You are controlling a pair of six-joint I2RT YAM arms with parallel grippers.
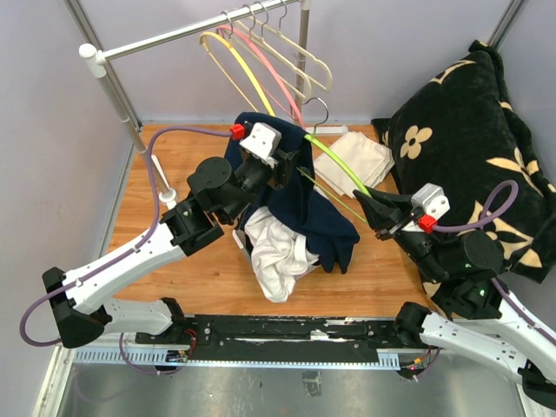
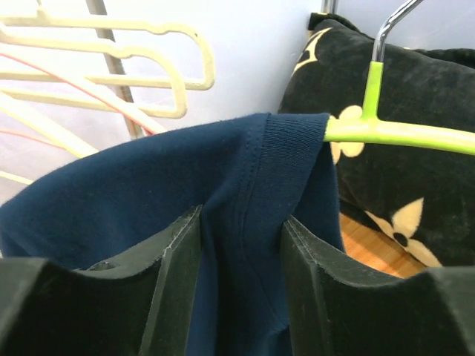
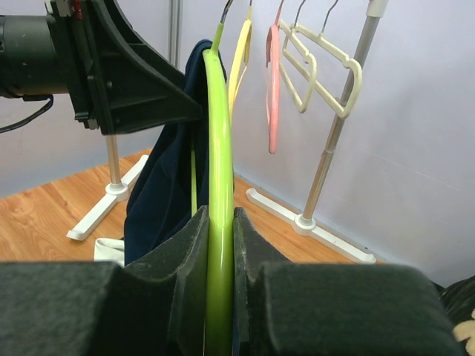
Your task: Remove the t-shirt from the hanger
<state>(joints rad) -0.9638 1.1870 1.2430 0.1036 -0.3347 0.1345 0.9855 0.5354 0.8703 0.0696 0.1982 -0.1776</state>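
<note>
A navy t-shirt (image 1: 304, 208) hangs from a lime-green hanger (image 1: 334, 165) held above the wooden table. Only one arm of the hanger is inside the shirt; the other green arm (image 2: 401, 133) sticks out bare past the collar. My left gripper (image 1: 291, 161) is at the shirt's top, its jaws (image 2: 241, 222) closing on a bunched fold of the navy fabric (image 2: 148, 185). My right gripper (image 1: 369, 204) is shut on the bare end of the hanger, with the green bar (image 3: 219, 148) pinched between its fingers (image 3: 220, 215). The navy cloth (image 3: 159, 185) droops to the left of that bar.
A white garment (image 1: 274, 252) lies crumpled on the table under the t-shirt. A folded white cloth (image 1: 356, 156) sits at the back right. A black floral cushion (image 1: 469, 148) fills the right side. The clothes rail (image 1: 191, 33) carries several cream, pink and yellow hangers (image 1: 261, 61).
</note>
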